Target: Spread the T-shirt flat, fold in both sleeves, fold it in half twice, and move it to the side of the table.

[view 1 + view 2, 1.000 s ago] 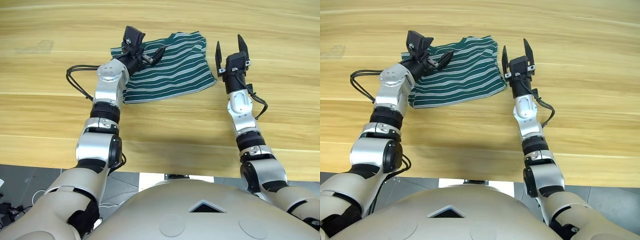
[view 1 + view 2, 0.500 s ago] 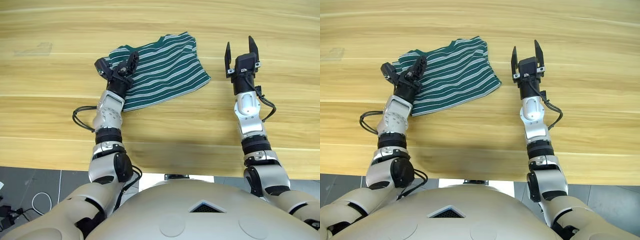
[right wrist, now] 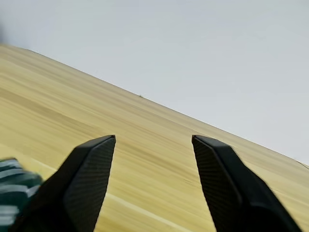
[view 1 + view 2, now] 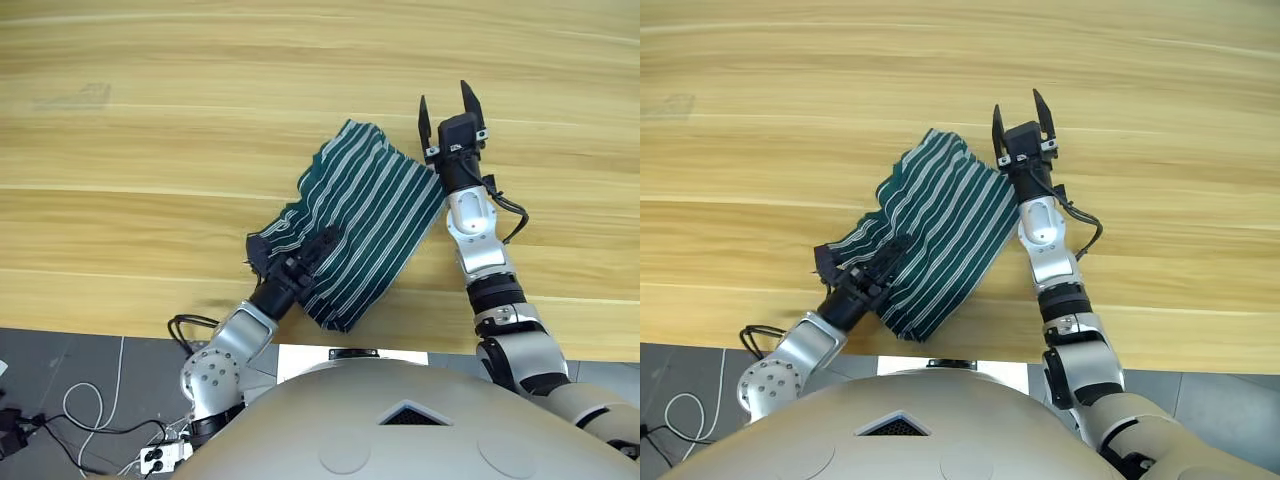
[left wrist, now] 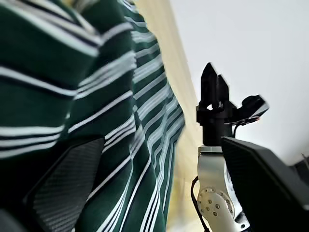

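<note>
**Striped T-shirt sitting between the two pincers, close to the worktop's near edge**

The left pincer (image 4: 322, 250) is lying low on the green-and-white striped T-shirt (image 4: 370, 215), right at the garment's nearer end. In the left wrist view its fingers (image 5: 65, 186) are standing wide apart. Striped cloth is pressing against one finger and bunching up ahead of it, while the other finger is showing bare. I cannot tell whether any fabric is actually being pinched.

Over on the other side, the right pincer (image 4: 444, 96) is hovering above the wooden worktop (image 4: 150, 150), spread wide and carrying nothing. The right wrist view is showing bare wood between its fingers (image 3: 89, 179), with a scrap of green stripe peeking in beside one of them.

The T-shirt is lying folded and rumpled in a slanted block. It is running from just beside the right pincer, on that pincer's left, down to the left pincer. Its far corner is sitting level with the right pincer's base, and its edge is touching the right arm just behind that pincer. Its nearest corner is lying beside the left pincer, close to the worktop's near edge.
</note>
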`<act>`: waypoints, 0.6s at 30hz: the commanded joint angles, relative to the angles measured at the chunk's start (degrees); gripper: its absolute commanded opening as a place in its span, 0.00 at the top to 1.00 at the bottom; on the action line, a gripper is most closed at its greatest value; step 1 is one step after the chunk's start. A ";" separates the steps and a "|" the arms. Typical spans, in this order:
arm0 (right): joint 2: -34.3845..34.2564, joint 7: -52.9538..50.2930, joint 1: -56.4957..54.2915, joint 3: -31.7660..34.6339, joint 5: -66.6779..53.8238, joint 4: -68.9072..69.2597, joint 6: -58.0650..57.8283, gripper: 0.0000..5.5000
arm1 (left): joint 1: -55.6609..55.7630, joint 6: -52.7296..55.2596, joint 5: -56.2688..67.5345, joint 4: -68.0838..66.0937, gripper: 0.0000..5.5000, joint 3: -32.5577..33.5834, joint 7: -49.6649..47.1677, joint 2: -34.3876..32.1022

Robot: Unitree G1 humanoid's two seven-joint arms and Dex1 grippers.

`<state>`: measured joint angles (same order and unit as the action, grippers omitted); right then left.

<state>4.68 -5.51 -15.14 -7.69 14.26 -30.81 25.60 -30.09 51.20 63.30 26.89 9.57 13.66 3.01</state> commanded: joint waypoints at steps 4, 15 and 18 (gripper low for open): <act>-1.24 -0.06 0.34 -1.18 0.21 -0.78 -0.24 0.47 | 4.33 -6.08 -5.85 -1.11 0.20 0.02 -1.29 -3.24; 7.46 16.39 19.45 -3.46 -6.84 27.67 -7.89 0.47 | 0.40 -23.84 -7.45 5.37 0.20 -1.86 11.98 -1.02; 14.11 22.71 29.50 4.76 -18.08 42.11 -13.84 0.47 | 3.88 -27.55 -11.02 2.91 0.20 -0.80 12.98 -2.75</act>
<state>14.09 13.47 9.02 -8.61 2.77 2.99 15.97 -29.13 25.92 55.14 31.96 7.58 27.40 1.83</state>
